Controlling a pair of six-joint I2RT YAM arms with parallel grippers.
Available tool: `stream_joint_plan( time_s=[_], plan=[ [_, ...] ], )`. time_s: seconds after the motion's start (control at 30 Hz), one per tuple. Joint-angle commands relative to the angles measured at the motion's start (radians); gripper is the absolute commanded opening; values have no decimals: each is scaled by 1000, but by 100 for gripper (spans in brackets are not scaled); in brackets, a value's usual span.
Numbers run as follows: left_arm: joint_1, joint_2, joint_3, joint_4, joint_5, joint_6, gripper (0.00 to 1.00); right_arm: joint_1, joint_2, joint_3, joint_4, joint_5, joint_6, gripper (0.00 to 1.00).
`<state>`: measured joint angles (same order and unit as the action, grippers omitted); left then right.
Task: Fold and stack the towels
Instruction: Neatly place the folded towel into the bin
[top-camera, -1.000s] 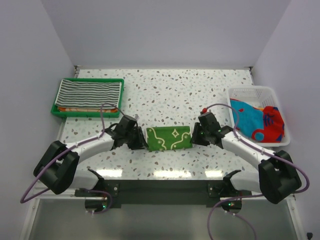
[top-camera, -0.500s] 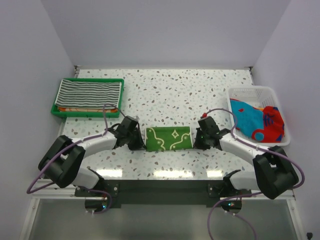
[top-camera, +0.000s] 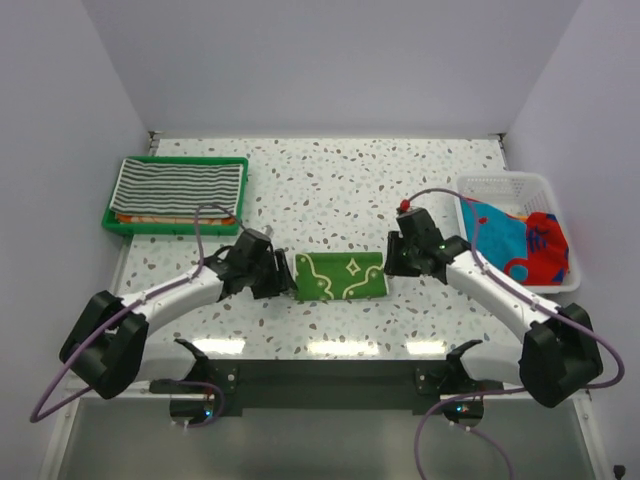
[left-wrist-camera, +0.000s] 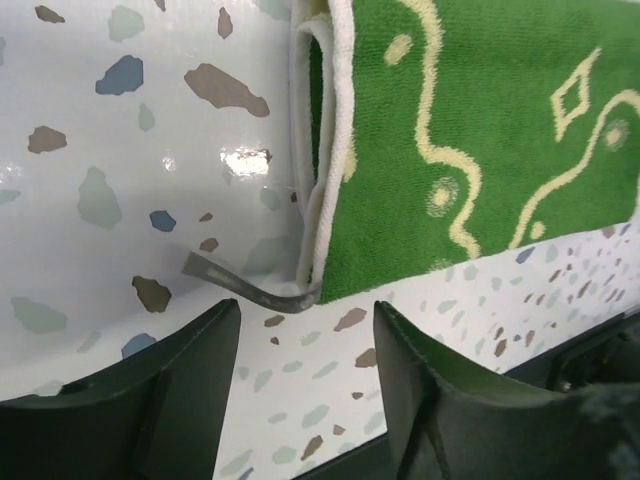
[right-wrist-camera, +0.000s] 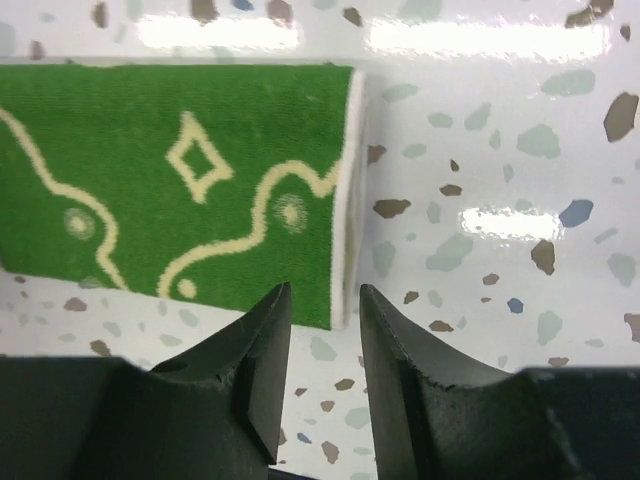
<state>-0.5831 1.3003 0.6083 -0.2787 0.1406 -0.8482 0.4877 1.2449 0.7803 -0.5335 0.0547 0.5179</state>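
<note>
A green towel with white drawings (top-camera: 338, 276) lies folded into a narrow rectangle on the table between my grippers. My left gripper (top-camera: 281, 277) is open and empty just off its left end; in the left wrist view the towel's layered left edge (left-wrist-camera: 325, 150) lies just ahead of the gripper (left-wrist-camera: 305, 345). My right gripper (top-camera: 391, 262) is open a little and empty at its right end; in the right wrist view the towel's near right corner (right-wrist-camera: 335, 300) sits just ahead of the gripper (right-wrist-camera: 322, 335). A black-and-white striped towel (top-camera: 178, 186) lies folded on an orange one (top-camera: 170, 216).
The green plastic tray (top-camera: 112, 224) holding the striped and orange towels stands at the back left. A white mesh basket (top-camera: 505, 184) at the right holds a crumpled blue-and-red cloth (top-camera: 500, 235) and a red cloth (top-camera: 548, 240). Purple cables loop over both arms.
Both grippers have shifted a little beside the towel's ends; the right one has moved slightly toward the back. The green towel has stayed in place.
</note>
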Motion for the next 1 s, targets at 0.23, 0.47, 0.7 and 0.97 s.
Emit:
stream_joint_plan(
  time_s=[0.23,0.47,0.7,0.97],
  plan=[
    [274,-99,77,-118,30,217,93,300,204,339,-92,102,-21,55],
    [526,-38,139,-157,25,399,100,480,519,626,-167,184,16,69],
    [582,-26,91,-100,-1,428,100,552,731,854,-247,201,36,68],
    [583,-59,93,-106,-25,431,98,571,895,973,-319,229,51,53]
  ],
)
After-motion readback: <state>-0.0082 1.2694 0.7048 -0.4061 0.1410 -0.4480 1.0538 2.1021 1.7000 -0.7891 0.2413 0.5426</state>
